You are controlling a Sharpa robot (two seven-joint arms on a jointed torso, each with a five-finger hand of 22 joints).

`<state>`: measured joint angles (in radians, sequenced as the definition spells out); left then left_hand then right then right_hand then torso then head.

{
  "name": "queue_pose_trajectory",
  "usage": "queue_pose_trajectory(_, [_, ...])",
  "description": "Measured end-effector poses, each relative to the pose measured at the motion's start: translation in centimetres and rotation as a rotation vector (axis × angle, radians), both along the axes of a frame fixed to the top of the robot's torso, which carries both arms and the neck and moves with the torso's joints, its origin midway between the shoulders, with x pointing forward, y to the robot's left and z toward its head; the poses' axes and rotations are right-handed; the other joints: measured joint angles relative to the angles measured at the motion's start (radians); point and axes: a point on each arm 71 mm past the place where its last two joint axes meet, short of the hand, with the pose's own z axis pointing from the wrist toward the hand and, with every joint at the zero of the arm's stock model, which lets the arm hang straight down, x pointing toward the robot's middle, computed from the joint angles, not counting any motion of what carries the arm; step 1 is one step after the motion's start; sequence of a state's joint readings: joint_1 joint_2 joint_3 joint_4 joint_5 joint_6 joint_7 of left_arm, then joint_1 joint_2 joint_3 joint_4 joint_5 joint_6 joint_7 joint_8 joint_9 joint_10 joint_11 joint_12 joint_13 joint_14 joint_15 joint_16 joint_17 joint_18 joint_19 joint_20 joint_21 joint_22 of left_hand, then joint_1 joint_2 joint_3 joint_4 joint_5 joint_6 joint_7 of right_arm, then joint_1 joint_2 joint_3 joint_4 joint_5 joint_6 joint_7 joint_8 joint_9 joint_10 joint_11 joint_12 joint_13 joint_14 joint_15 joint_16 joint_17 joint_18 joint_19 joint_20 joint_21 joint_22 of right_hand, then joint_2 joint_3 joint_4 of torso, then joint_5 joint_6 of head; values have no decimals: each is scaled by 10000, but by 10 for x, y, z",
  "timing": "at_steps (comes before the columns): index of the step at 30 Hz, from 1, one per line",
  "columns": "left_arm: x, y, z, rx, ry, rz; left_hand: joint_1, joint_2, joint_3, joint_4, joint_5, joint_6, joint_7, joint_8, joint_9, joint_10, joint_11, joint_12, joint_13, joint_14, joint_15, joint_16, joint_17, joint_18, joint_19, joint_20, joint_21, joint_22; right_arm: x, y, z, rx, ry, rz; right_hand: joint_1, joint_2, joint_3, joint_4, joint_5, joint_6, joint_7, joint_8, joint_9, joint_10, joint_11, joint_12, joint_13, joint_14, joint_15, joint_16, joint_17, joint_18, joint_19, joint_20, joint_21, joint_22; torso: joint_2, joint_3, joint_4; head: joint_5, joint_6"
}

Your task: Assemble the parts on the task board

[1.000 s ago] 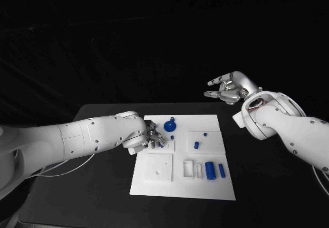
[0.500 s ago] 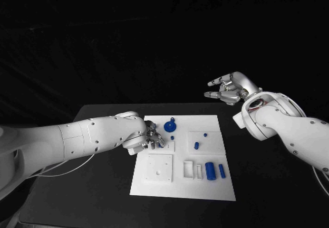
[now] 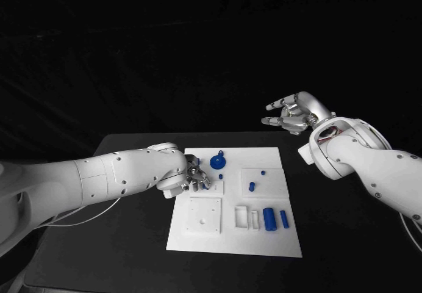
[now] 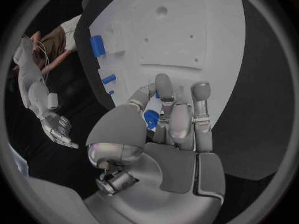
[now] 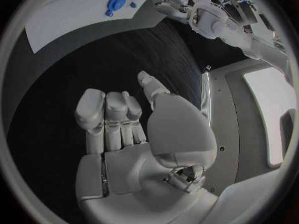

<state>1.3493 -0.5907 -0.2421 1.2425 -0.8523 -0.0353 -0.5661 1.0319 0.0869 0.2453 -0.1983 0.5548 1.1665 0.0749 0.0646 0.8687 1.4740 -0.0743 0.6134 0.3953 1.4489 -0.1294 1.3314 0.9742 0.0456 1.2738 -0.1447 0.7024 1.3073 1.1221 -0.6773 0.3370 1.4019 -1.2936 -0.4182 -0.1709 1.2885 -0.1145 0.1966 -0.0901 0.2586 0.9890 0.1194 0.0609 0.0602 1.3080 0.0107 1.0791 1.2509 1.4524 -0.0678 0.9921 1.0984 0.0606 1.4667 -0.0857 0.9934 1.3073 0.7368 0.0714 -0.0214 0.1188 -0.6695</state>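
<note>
White rectangular task board [image 3: 264, 244]: centred on the black surface [image 3: 132, 244]. My left hand [image 3: 195, 179]: at its left edge, fingers curled round a small blue part [image 4: 151, 118]. My right hand [image 3: 293, 115]: raised beyond the board, fingers loosely apart, empty.

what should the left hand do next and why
Probably open and let go of the piece. The left hand sits low over the task board at its left edge, and the left wrist view shows a small blue part among its fingers. The right hand hangs off the board, holding nothing.
</note>
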Motion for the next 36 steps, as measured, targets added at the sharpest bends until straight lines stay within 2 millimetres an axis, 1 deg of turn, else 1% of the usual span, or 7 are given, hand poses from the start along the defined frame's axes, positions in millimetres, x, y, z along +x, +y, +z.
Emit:
queue_pose_trajectory(13, [1,-1,0,83,54,-96,0,0,-11,-11,-1,0,0,21,0,0,0,32,-10,-3,4,0,30,-1,19,20,0,7,1,1,0,9,18,8,1,-1,81,-81,-39,0,0,0,0,0,0,0,1,0,0,0,0,-1,0,0,0,0,-4,1,-9,-6,-10])
queue_pose_trajectory(18, [2,-3,0,151,86,-130,-4,5,18,18,-43,0,0,23,15,0,0,115,-10,-14,15,49,91,-2,37,37,0,6,1,2,-1,10,27,17,1,-1,98,-98,-39,33,-32,0,-1,0,0,0,1,0,0,0,0,-1,0,0,0,0,-4,8,-11,-10,-10])
queue_pose_trajectory(22, [3,-5,-1,198,114,-152,-49,49,20,19,-101,0,0,23,296,0,1,149,-10,-14,16,77,105,-3,37,37,0,6,1,3,-1,12,34,30,1,-1,121,-121,-39,33,-32,0,-1,0,0,0,1,0,0,0,0,-1,0,0,0,0,-4,11,-12,-11,-9])
queue_pose_trajectory(24, [4,-5,-1,216,126,-161,-55,55,21,20,-237,0,0,23,345,0,1,176,-10,-14,16,77,129,-3,36,37,0,6,1,3,-1,11,38,35,1,-1,142,-135,-39,33,-32,0,-1,0,0,0,1,0,0,0,0,0,0,0,0,0,-4,12,-12,-15,-9])
queue_pose_trajectory(30, [4,-6,-1,240,149,-182,-55,56,22,20,-332,0,0,22,349,0,0,224,-40,-14,17,77,164,-3,72,73,0,5,1,3,-1,11,50,42,1,-1,176,-121,-38,33,-33,0,-1,0,0,0,2,0,0,0,0,0,0,0,0,0,-4,13,-7,-41,-15])
queue_pose_trajectory(32, [4,-7,-1,244,151,-191,-56,56,22,20,-513,0,0,22,347,0,1,266,-59,-13,17,97,164,-3,72,73,0,4,1,4,-1,13,54,47,1,-1,176,-121,-38,33,-32,0,-1,0,0,0,2,0,0,0,0,-1,0,0,0,-1,-4,13,-2,-47,-19])
queue_pose_trajectory(36, [4,-8,-1,253,151,-208,-55,56,41,2,-732,1,0,22,347,0,1,292,-101,-13,19,116,164,-3,72,73,0,4,1,4,-1,14,62,56,1,-1,194,-139,-38,33,-32,0,-1,0,0,0,2,0,0,0,0,0,0,0,0,-1,-3,12,5,-55,-21])
